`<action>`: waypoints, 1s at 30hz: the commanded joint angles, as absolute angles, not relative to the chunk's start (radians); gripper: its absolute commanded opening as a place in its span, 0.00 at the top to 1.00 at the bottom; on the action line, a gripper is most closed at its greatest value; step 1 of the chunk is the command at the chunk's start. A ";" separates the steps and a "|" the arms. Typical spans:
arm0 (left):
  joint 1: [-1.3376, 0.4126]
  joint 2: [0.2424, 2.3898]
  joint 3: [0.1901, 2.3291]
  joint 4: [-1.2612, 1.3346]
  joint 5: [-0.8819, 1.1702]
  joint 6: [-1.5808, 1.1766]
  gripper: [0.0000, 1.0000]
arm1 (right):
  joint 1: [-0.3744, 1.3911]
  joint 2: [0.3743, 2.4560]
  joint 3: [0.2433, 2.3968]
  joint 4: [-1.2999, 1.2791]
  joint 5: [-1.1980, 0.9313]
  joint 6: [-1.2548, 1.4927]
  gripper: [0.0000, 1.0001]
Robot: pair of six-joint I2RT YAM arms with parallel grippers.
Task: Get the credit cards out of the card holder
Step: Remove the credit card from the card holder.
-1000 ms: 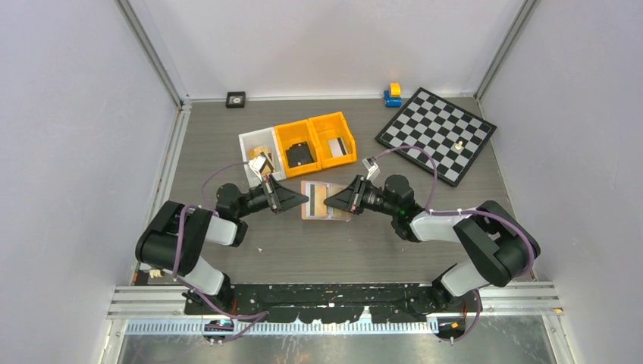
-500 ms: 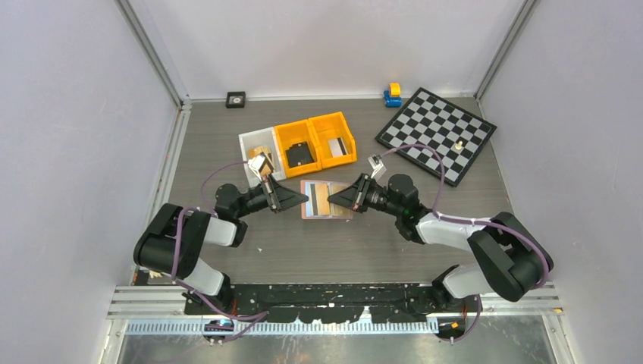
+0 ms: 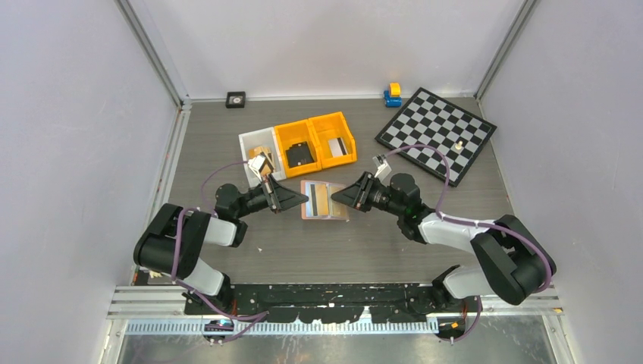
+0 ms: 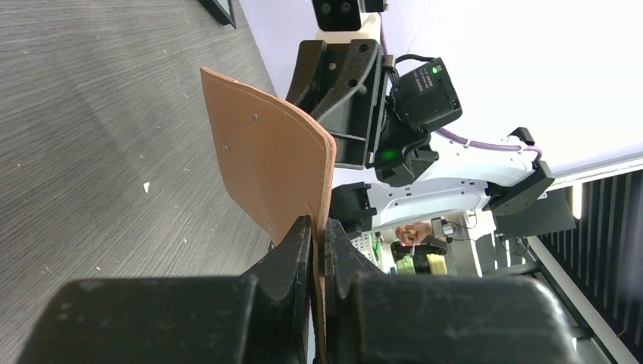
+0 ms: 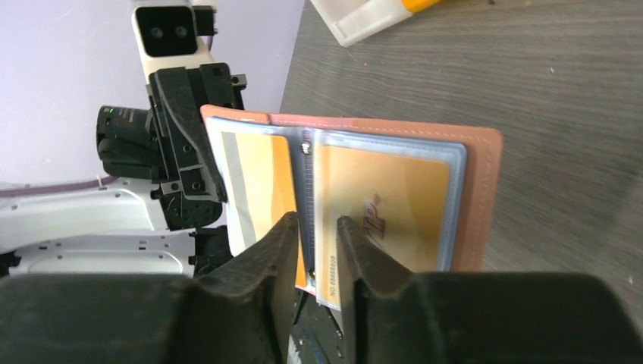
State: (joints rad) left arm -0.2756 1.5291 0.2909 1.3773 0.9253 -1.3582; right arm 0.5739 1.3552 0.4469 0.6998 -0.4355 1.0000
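Note:
The tan card holder [image 3: 324, 199] lies open between my two grippers, its clear pockets facing up. My left gripper [image 4: 318, 235] is shut on the edge of its leather cover [image 4: 265, 163]. In the right wrist view, golden credit cards [image 5: 387, 205] sit inside the glossy pockets on both sides of the spine. My right gripper [image 5: 317, 224] has its jaws a little apart. The near edge of a pocket leaf and of a card lies in the gap. The same gripper [image 3: 337, 199] shows at the holder's right edge from above.
Behind the holder stand two orange bins [image 3: 315, 142] and a white bin [image 3: 258, 148]; one orange bin holds a black item, the other a pale card. A chessboard [image 3: 437, 133] lies at the back right, with a blue-and-yellow toy [image 3: 392, 95] to the left of its back corner.
My right gripper has drawn back slightly to the right and its jaws have parted again. The left gripper and its hold on the cover are unchanged.

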 commanded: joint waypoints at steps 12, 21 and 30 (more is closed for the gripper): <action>-0.281 1.495 0.290 1.431 0.934 -1.353 1.00 | 0.582 1.463 0.463 0.943 -0.563 1.076 0.53; -0.281 1.524 0.290 1.419 0.920 -1.338 1.00 | 0.592 1.433 0.465 0.890 -0.544 1.050 0.54; -0.281 1.663 0.308 1.351 0.891 -1.247 1.00 | 0.578 1.212 0.470 0.462 -0.284 0.889 0.50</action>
State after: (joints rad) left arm -0.2760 1.6108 0.2901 1.3556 0.9123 -1.3067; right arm 0.5846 1.2835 0.4450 0.6014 -0.4080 0.9665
